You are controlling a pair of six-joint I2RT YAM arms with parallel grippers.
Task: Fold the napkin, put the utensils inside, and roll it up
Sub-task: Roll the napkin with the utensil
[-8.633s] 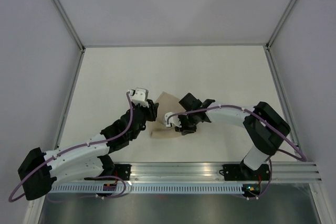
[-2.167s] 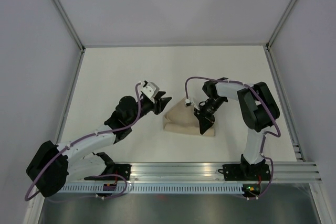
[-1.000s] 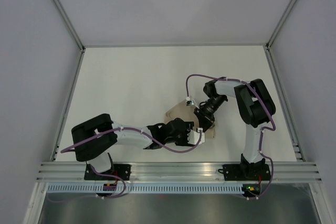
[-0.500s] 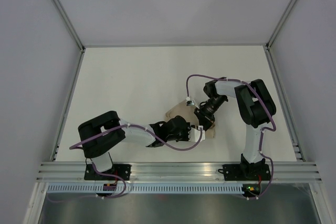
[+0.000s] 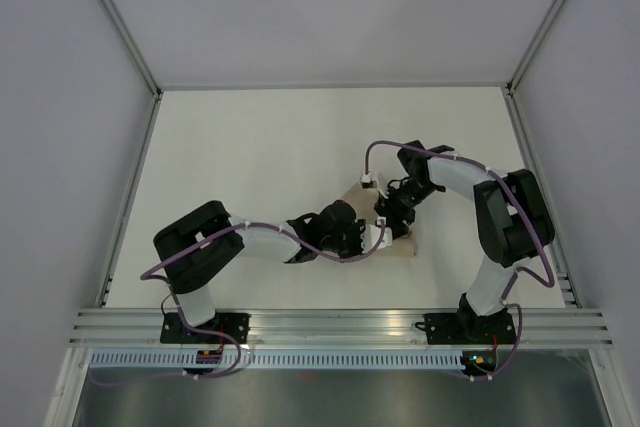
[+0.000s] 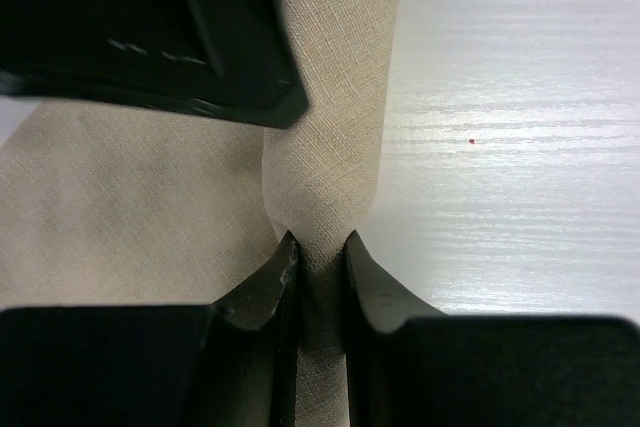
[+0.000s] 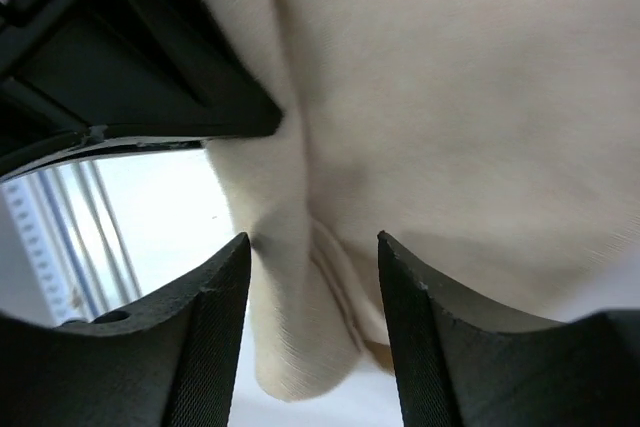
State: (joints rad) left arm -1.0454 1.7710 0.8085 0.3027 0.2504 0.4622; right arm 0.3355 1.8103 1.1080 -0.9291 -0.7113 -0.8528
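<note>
The beige napkin (image 5: 402, 247) lies bunched on the table's near middle, mostly covered by both grippers. My left gripper (image 5: 379, 238) reaches in from the left and is shut on a rolled fold of the napkin (image 6: 335, 117), the cloth pinched between its fingertips (image 6: 282, 265). My right gripper (image 5: 393, 214) hovers just behind it with its jaws open over the napkin (image 7: 450, 97); a loose rolled end of cloth hangs between the jaws, untouched. No utensils are in sight.
The white table (image 5: 250, 147) is bounded by grey walls and metal frame rails, with the aluminium base rail (image 5: 340, 325) at the near edge. The two grippers are very close: the right gripper's finger (image 6: 150, 27) fills the left wrist view's upper left.
My left gripper has closed on the napkin's fold. My right gripper has opened, let go of the cloth and drawn back a little toward the far right.
</note>
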